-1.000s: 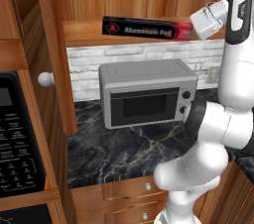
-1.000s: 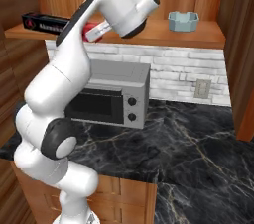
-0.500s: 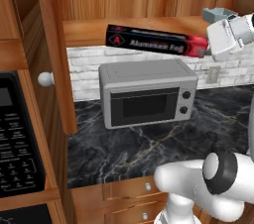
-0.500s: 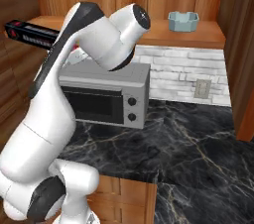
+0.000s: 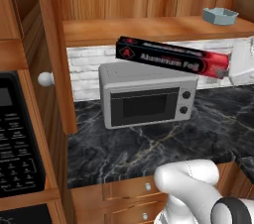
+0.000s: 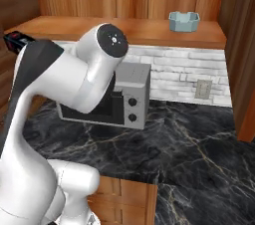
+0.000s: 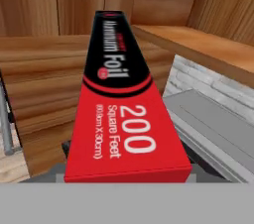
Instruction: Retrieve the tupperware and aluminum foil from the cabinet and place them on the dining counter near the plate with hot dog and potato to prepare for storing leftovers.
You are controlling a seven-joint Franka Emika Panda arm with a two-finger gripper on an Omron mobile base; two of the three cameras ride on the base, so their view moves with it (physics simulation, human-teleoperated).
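The aluminum foil (image 5: 173,58) box, black with a red end, hangs in the air below the cabinet shelf (image 5: 149,27) and in front of the microwave. My gripper (image 5: 229,69) is shut on its red end (image 7: 126,143); the box hides the fingertips. The box's black tip (image 6: 15,41) pokes out at the far left, behind my arm. The pale grey-blue tupperware (image 5: 220,16) (image 6: 184,21) rests on the plank shelf (image 6: 99,26) of the brown wood cabinet, towards its right end. The dining counter and the plate are out of view.
A grey microwave (image 5: 146,100) (image 6: 132,97) stands on the narrow marble worktop (image 5: 149,143) against white brick. A cabinet side post with a white knob (image 5: 45,78) rises at the left. A wooden wall (image 6: 241,59) closes the right side.
The foil box has come off the shelf, moving down and away from the cabinet in my shut gripper, and now tilts slightly. The tupperware has stayed put.
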